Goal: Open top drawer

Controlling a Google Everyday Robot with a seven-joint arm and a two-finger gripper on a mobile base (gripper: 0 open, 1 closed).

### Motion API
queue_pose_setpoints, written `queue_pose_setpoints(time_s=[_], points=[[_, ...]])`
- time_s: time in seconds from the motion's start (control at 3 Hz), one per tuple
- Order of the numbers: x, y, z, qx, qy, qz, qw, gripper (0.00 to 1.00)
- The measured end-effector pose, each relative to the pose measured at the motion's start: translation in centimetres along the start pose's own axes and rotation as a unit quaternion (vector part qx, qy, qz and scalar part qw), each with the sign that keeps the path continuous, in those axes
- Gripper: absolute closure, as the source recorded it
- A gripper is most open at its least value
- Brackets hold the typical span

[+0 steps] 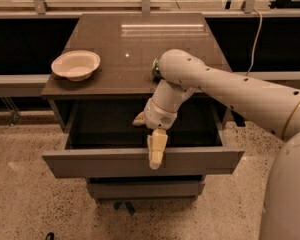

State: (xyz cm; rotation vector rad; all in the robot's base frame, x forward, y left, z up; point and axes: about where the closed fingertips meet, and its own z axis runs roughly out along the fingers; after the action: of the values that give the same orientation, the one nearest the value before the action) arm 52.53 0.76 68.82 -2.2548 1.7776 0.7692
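Observation:
The top drawer point(90, 162) is pulled well out from under the dark cabinet top, and its shallow grey interior point(107, 126) shows with nothing in it. My gripper point(148, 135) hangs at the middle of the drawer's front edge. One pale finger point(157, 150) points down over the front panel. The other finger point(139, 120) sits inside the drawer. The fingers stand apart, so the gripper is open, and it holds nothing.
A white bowl point(76, 64) sits on the left of the cabinet top point(130, 39). A small green thing point(154, 69) shows behind my arm. A narrower drawer front point(140, 189) lies shut below. The floor is speckled, with dark shelving on both sides.

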Motion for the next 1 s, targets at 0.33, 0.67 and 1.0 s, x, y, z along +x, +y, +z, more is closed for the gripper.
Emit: queue_pose_setpoints(time_s=[0.33,0.67,1.0], points=[[-0.1,-0.1,-0.3,0.006,-0.002,0.000,1.0000,0.00],[-0.1,-0.3,-1.1,0.017,-0.005,-0.003,0.9998,0.00],[0.0,0.0,-3.9,0.054,0.000,-0.001,0.9985,0.19]])
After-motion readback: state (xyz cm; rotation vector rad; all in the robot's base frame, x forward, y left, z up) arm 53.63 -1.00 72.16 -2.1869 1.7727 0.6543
